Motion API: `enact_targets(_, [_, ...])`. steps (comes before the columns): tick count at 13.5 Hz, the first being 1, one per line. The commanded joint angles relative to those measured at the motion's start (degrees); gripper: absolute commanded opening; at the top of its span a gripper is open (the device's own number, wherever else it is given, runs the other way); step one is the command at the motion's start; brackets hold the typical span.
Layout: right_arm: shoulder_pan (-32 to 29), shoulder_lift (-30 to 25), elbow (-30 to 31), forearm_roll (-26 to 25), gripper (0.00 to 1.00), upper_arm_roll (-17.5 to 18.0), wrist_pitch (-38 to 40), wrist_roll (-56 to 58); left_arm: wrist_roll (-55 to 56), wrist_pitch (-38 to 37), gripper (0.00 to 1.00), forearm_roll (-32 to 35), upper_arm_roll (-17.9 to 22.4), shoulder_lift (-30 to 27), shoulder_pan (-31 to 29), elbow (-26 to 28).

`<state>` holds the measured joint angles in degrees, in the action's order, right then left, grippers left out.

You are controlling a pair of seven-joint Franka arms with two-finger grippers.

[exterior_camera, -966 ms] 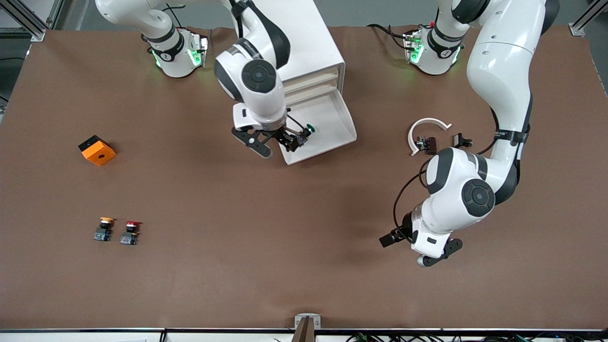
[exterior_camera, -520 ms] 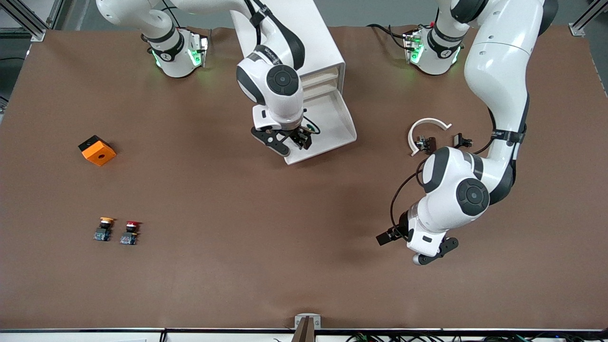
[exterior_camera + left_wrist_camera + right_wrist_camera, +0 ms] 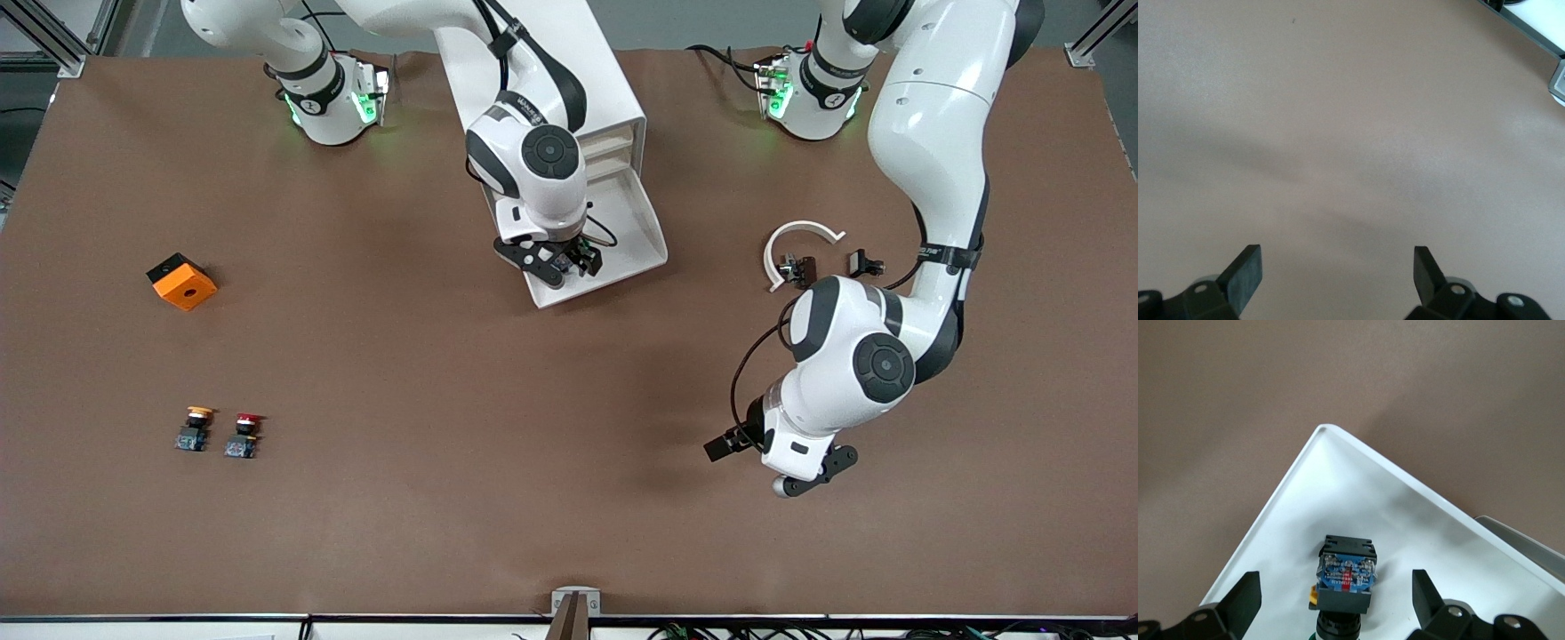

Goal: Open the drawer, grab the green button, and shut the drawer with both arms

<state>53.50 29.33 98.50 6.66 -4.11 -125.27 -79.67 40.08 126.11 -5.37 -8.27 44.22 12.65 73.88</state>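
Observation:
The drawer [image 3: 636, 233], lowest in the white cabinet [image 3: 569, 71], stands pulled out. In the right wrist view, the button [image 3: 1346, 577] lies on its side on the drawer floor near a corner of the rim [image 3: 1293, 479], its blue-and-black body showing. My right gripper [image 3: 1337, 593] hangs open over it, with a finger on each side and neither touching. In the front view the right gripper [image 3: 569, 262] covers the button. My left gripper [image 3: 1338, 267] is open and empty over bare brown table, and in the front view the left gripper [image 3: 805, 480] waits toward the left arm's end.
An orange block [image 3: 181, 281], a yellow-capped button [image 3: 194, 428] and a red-capped button [image 3: 244, 435] lie toward the right arm's end. A white curved piece [image 3: 796, 240] and small black parts [image 3: 864, 262] lie beside the left arm.
My right gripper has moved across the drawer toward the left arm's end and now covers the button. The left arm shifted slightly.

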Motion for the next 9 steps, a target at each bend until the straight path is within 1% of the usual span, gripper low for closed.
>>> enact_targets(1, [0.7,1.4,-1.1,1.0,1.00,-0.6,-0.1,-0.7,-0.8,1.5,1.00,1.3,-0.2,0.0,-0.3,0.6])
enact_targets(5, [0.8,3.4,-1.7,0.8,1.00,-0.7,-0.1,-0.7,-0.8,2.1,1.00,1.2,-0.2,0.0,-0.2,1.0])
enact_targets(8, [1.2,3.6,-1.8,0.8,1.00,-0.7,-0.1,-0.7,-0.7,3.7,1.00,1.2,-0.3,-0.5,-0.4,2.7])
enact_targets(9, [1.2,3.6,-2.1,0.9,0.92,-0.7,-0.1,-0.7,-0.6,3.8,1.00,1.2,-0.2,-0.5,-0.3,3.0])
